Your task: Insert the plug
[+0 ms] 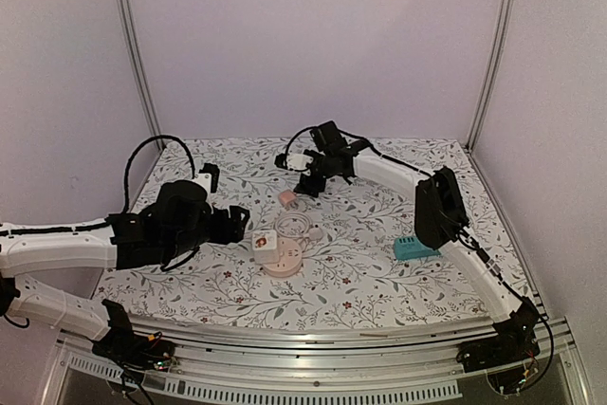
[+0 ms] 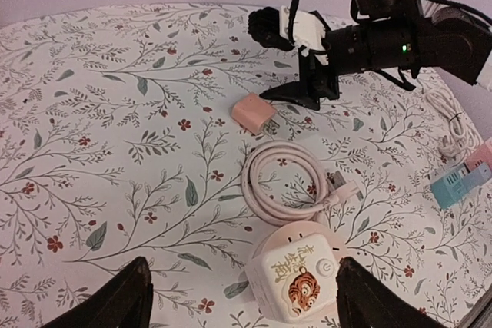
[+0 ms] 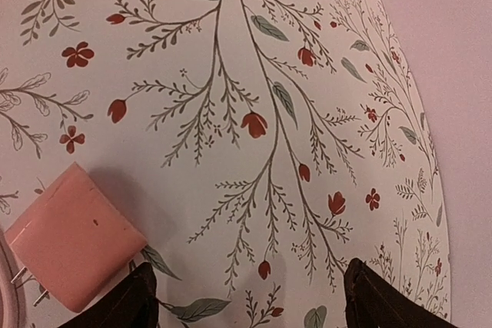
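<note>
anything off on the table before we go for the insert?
Nothing spilled or visibly damaged. One note: the pink plug lies flat on the table, prongs sideways toward the coiled cable, apart from the socket cube. The left gripper and right gripper are open, empty.

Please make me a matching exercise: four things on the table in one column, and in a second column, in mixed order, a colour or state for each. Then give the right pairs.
Things:
1. plug
2. cable
3. socket
4. box

Colour or state:
A. teal
B. coiled in a ring
C. bears a tiger picture
D. pink block, two prongs bare

Pairs: 1-D, 2-B, 3-C, 4-A
</note>
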Action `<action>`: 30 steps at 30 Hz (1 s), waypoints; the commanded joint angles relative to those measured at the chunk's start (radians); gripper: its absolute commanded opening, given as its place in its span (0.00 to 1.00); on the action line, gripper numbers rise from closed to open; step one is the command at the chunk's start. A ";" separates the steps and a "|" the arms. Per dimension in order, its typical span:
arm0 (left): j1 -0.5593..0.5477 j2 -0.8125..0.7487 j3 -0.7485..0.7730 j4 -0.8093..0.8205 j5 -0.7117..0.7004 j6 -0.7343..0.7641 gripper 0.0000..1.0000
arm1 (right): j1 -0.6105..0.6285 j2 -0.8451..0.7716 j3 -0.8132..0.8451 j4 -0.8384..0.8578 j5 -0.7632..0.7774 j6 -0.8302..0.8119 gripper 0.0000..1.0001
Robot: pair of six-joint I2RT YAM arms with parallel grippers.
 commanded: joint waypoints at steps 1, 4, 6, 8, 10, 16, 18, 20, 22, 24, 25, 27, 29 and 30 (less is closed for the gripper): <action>0.014 0.003 -0.011 0.027 0.019 -0.009 0.82 | 0.025 0.048 0.031 -0.029 0.044 -0.065 0.82; 0.014 0.017 -0.009 0.036 0.011 -0.005 0.82 | 0.044 0.051 0.013 0.009 0.052 -0.103 0.82; 0.014 0.033 -0.001 0.031 -0.002 -0.003 0.82 | 0.055 0.052 0.007 0.025 0.046 -0.117 0.82; 0.014 0.048 0.009 0.015 -0.020 -0.004 0.82 | 0.062 0.051 -0.001 0.025 0.026 -0.125 0.82; 0.015 0.055 0.015 0.001 -0.039 -0.007 0.82 | 0.069 0.040 -0.020 0.024 0.002 -0.127 0.82; 0.024 0.052 0.016 -0.017 -0.055 -0.014 0.82 | 0.108 -0.006 -0.114 0.106 -0.012 -0.161 0.82; 0.026 0.048 0.013 -0.019 -0.059 -0.018 0.81 | 0.124 0.006 -0.110 0.145 0.013 -0.172 0.81; 0.028 0.042 0.008 -0.022 -0.063 -0.019 0.82 | 0.129 0.021 -0.097 0.155 0.020 -0.180 0.77; 0.031 0.037 0.005 -0.026 -0.065 -0.021 0.82 | 0.129 0.028 -0.094 0.172 0.018 -0.185 0.73; 0.035 0.037 0.000 -0.026 -0.069 -0.022 0.82 | 0.129 0.032 -0.095 0.182 0.009 -0.196 0.69; 0.039 0.042 0.000 -0.027 -0.071 -0.025 0.82 | 0.130 0.033 -0.098 0.189 0.001 -0.202 0.67; 0.049 0.052 0.004 -0.038 -0.081 -0.036 0.81 | 0.135 0.032 -0.120 0.225 -0.009 -0.218 0.63; 0.066 0.067 0.012 -0.058 -0.086 -0.050 0.82 | 0.138 0.030 -0.137 0.262 -0.020 -0.232 0.60; 0.074 0.073 0.016 -0.071 -0.085 -0.061 0.82 | 0.140 0.030 -0.140 0.281 -0.025 -0.240 0.60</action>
